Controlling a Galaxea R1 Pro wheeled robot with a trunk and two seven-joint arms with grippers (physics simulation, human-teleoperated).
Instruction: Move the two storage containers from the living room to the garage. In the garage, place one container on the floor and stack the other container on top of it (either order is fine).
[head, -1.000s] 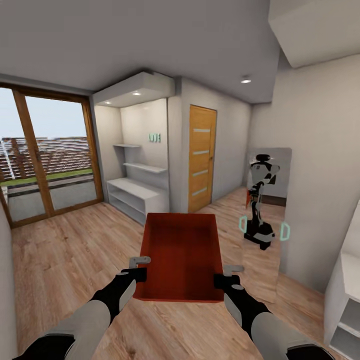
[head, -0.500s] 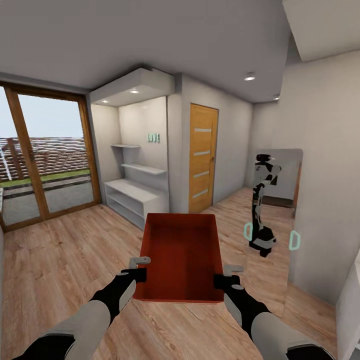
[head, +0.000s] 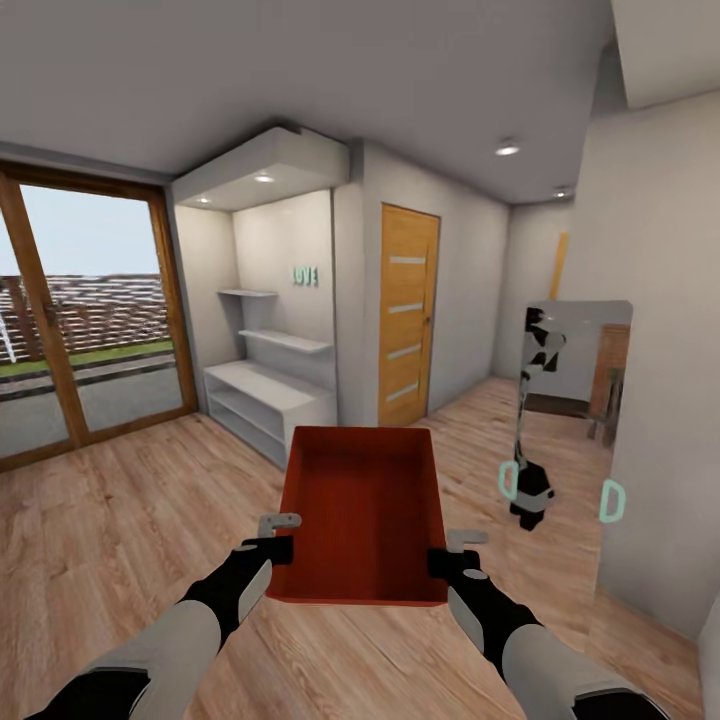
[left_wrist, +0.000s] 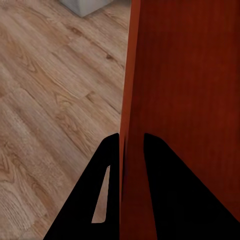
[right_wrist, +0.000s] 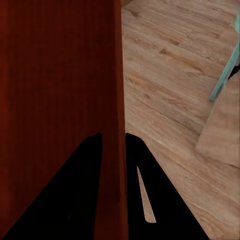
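— Held where? Red-orange rectangular open-top storage container (head: 362, 515) carried out front above the light wood plank floor (head: 120, 500), left gripper (head: 272, 545) pinching its left wall, right gripper (head: 450, 550) pinching its right wall.

— Step in hand? Likely hauling toward the garage. Open boards ahead; white shelf unit (head: 265, 395) beyond on the left, orange wooden door (head: 407, 315) further on, tall mirror (head: 565, 420) close on the right. Steering down the middle seems wise.

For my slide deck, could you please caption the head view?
Both end effectors, left and right, grip one red-orange storage container by its side walls above a wood plank floor.
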